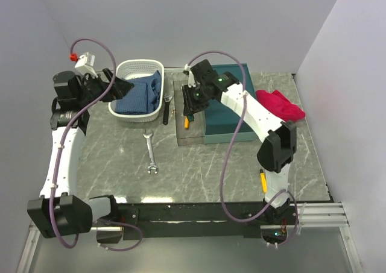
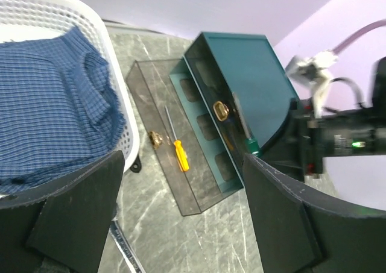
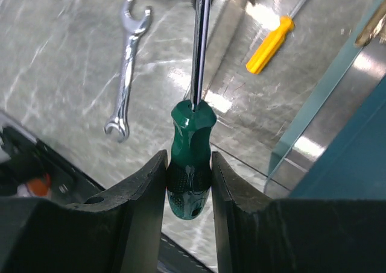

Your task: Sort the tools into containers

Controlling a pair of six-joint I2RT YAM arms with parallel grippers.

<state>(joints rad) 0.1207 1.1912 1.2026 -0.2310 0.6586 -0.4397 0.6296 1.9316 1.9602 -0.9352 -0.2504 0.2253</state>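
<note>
My right gripper (image 1: 189, 109) is shut on a green-handled screwdriver (image 3: 191, 155), shaft pointing away, held above the grey tray (image 1: 181, 134) beside the teal box (image 1: 229, 113). A yellow-handled screwdriver (image 3: 269, 44) lies in that tray; it also shows in the left wrist view (image 2: 180, 154). A silver spanner (image 1: 151, 153) lies on the table in front of the basket. A dark-handled wrench (image 1: 166, 111) lies between basket and tray. My left gripper (image 2: 187, 225) is open and empty, near the basket (image 1: 117, 83).
A white basket (image 1: 129, 65) at the back left holds a blue cloth (image 1: 142, 92). A red cloth (image 1: 280, 104) lies right of the teal box. A small yellow-handled item (image 1: 263, 181) sits by the right arm's base.
</note>
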